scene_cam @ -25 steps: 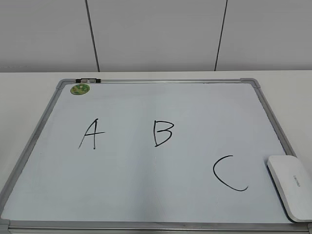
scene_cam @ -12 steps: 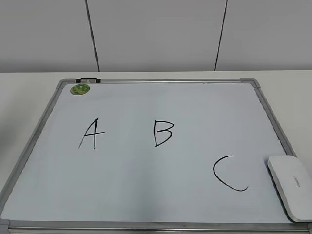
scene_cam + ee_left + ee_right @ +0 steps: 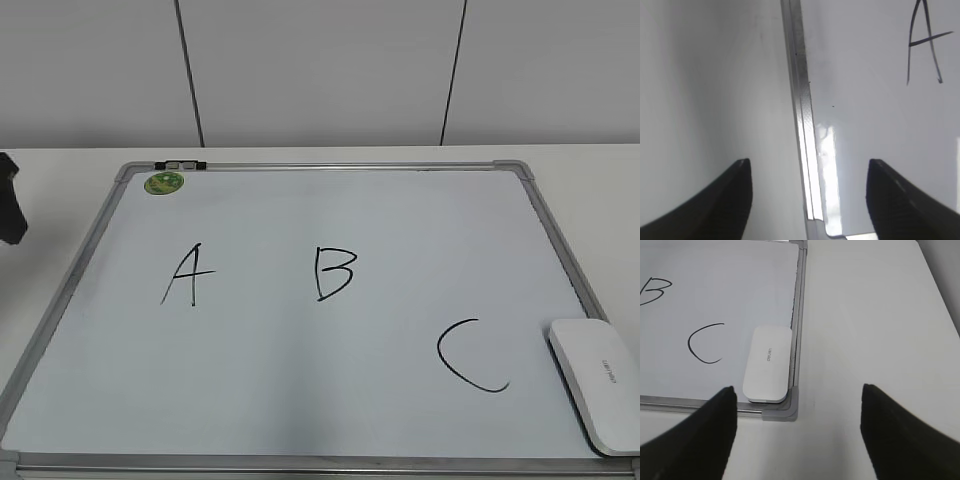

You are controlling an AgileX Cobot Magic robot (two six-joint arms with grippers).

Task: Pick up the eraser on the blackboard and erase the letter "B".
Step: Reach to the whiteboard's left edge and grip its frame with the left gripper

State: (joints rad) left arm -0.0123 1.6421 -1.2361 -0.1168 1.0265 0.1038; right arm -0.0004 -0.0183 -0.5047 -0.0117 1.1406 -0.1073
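Observation:
The blackboard (image 3: 330,200) is a white dry-erase board with a silver frame, lying flat on the table. The black letter "B" (image 3: 334,273) is in its middle, between an "A" (image 3: 188,275) and a "C" (image 3: 470,357). The white eraser (image 3: 596,383) lies in the board's near right corner. In the right wrist view the eraser (image 3: 767,363) lies ahead and left of my open right gripper (image 3: 797,427), which is empty above the bare table. My open, empty left gripper (image 3: 807,192) hovers over the board's left frame (image 3: 802,110); part of it shows at the exterior view's left edge (image 3: 10,200).
A round green sticker (image 3: 164,182) and a small black clip (image 3: 180,163) sit at the board's far left corner. White table (image 3: 875,315) surrounds the board. A grey panelled wall (image 3: 320,70) stands behind.
A dark part of the left arm has come into the exterior view at the left edge. The board, letters and eraser have not moved.

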